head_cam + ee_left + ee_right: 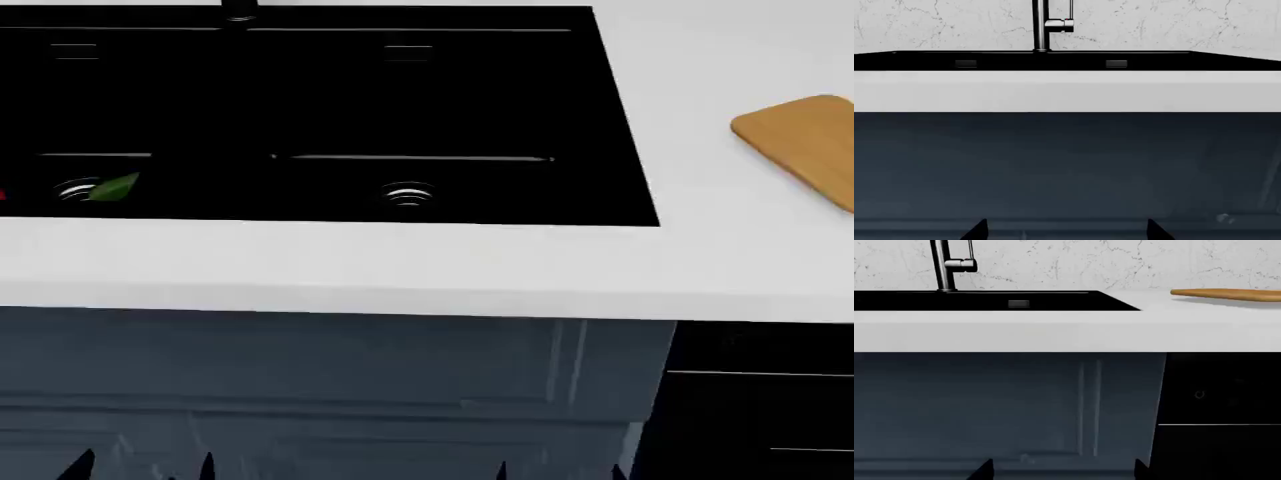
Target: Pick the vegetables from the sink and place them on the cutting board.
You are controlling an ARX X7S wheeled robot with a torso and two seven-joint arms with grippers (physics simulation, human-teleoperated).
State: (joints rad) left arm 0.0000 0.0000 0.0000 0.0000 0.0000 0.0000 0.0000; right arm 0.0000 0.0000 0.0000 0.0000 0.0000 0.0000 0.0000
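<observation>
The black double-basin sink fills the upper head view. In its left basin a green cucumber lies beside the drain, and a sliver of the red tomato shows at the frame's left edge. The light-brown cutting board lies on the white counter to the right of the sink, also visible as the cutting board in the right wrist view. Both grippers hang low in front of the cabinet, below counter level: left gripper and right gripper, each open with nothing between the fingertips. The vegetables are hidden from both wrist views.
A tall faucet rises behind the sink against a marble backsplash. The white counter overhangs blue-grey cabinet doors. Black drawers stand to the right of the cabinet.
</observation>
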